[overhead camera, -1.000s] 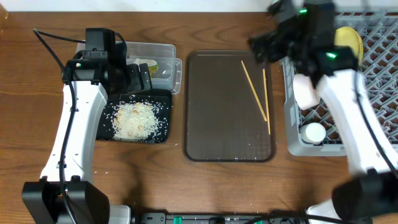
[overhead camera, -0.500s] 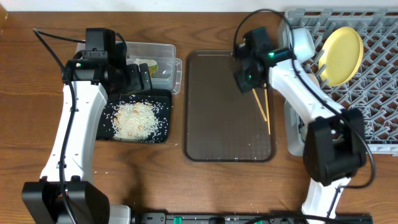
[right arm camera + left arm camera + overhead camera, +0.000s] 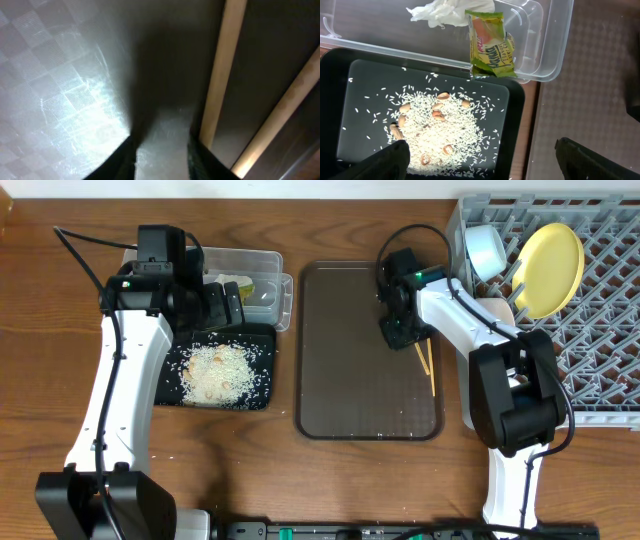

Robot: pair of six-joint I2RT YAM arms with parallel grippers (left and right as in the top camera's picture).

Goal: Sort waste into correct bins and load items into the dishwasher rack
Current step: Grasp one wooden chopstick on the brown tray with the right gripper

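Left of the brown tray (image 3: 340, 380), the black tray (image 3: 335, 75) holds the rice (image 3: 435, 130), with tan bits mixed in. The left end effector (image 3: 480, 145) hangs over it, fingers spread wide, only their tips in frame. Just behind, the tub (image 3: 555, 45) holds the green-and-orange wrapper (image 3: 492, 45) and a white wad cut off at the frame edge. On the brown tray, the right end effector (image 3: 398, 328) covers the far ends of the chopsticks (image 3: 432, 383). Its wrist view is too close and dark to tell whether it is spread or closed. Right of the brown tray, the rack (image 3: 600, 360) holds the yellow plate (image 3: 550, 255) and white bowl (image 3: 485, 248); the arm hides its near corner.
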